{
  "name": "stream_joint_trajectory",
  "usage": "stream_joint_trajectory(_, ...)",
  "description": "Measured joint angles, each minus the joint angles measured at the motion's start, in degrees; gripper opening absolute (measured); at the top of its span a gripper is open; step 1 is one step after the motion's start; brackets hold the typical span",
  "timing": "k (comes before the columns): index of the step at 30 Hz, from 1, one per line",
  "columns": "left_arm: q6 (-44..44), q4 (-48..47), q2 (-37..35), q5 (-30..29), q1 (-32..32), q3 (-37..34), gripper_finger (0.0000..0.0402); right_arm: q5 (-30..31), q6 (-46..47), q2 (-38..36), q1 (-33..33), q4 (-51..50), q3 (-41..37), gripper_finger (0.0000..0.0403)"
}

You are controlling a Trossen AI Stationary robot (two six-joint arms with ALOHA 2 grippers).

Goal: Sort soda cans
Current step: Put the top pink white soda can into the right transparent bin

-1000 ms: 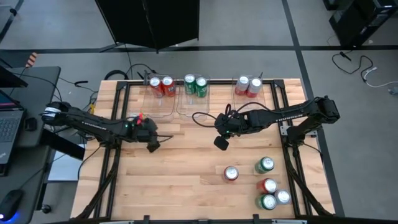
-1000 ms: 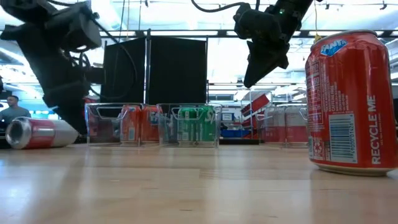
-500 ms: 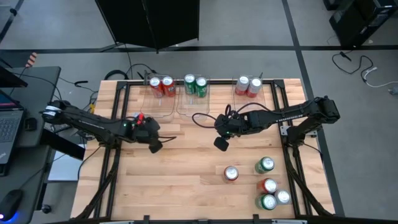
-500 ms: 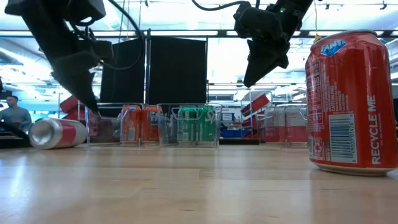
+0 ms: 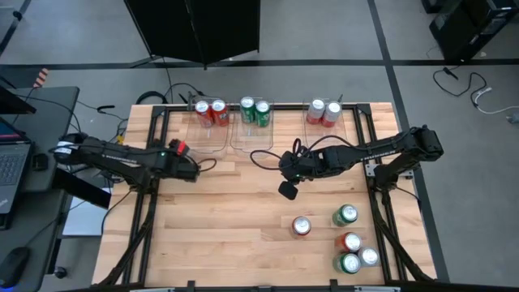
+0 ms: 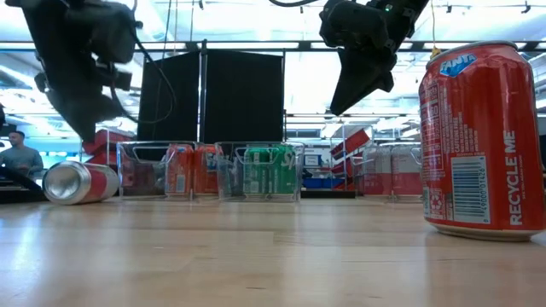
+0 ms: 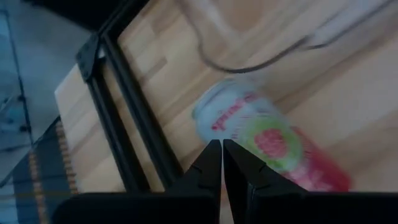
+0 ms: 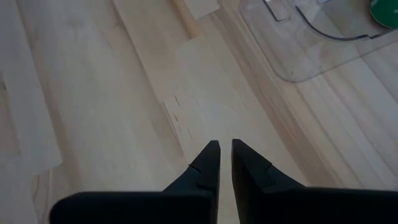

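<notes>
A red Fanta can (image 6: 482,141), reading "RECYCLE ME", is standing on the worktop (image 6: 256,256). The left claw (image 7: 221,155) is hovering, fingers together, over a toppled red can (image 7: 261,134). The right claw (image 8: 224,155) is hanging nearly closed, empty.

red cans (image 5: 219,113): 5 | green cans (image 5: 254,111): 4 | silver-white cans (image 5: 323,111): 3 | bins (image 5: 212,139): 3

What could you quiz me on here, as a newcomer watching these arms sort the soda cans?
1. True or false: the left gripper is holding the tipped-over red can.
2. How many green cans stand in the middle clear bin? A one, B two, C four.
3. Fill in: the right gripper hangs shut over the bare wooden ____.

Key: 1 false, its shut fingers hold nothing and the can lies on the wood. 2 B. 3 table.
</notes>
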Motion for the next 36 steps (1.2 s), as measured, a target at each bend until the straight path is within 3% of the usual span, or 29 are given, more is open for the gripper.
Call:
stream_joint_trajectory(11,6.22,8.56,-0.12,5.01,4.78,-6.25,0.0020,0.00,-0.13,0.00,0.01,0.17,-0.02,0.0030)
stream_joint_trajectory(15,9.73,14.24,-0.27,5.59,3.74,-6.32,0.0020,0.00,-0.13,0.00,0.00,0.34,-0.02,0.0028)
stream_joint_trajectory(24,14.46,25.00,-0.16,15.42,-2.24,-6.35,0.0014,-0.41,-0.13,0.00,0.06,0.33,-0.02,0.0031)
stream_joint_trajectory(28,11.18,21.70,-0.32,11.78,-4.73,-3.08,0.0007,-0.44,-0.13,0.00,0.19,0.31,-0.02,0.0032)
stream_joint_trajectory(32,2.97,9.10,-0.39,5.42,-4.56,-1.20,0.0005,-0.44,-0.13,0.00,0.70,0.28,-0.02,0.0032)
stream_joint_trajectory(36,-2.23,3.67,-0.41,4.72,-2.33,-2.87,0.0004,-0.44,-0.13,0.00,1.19,0.31,-0.02,0.0034)
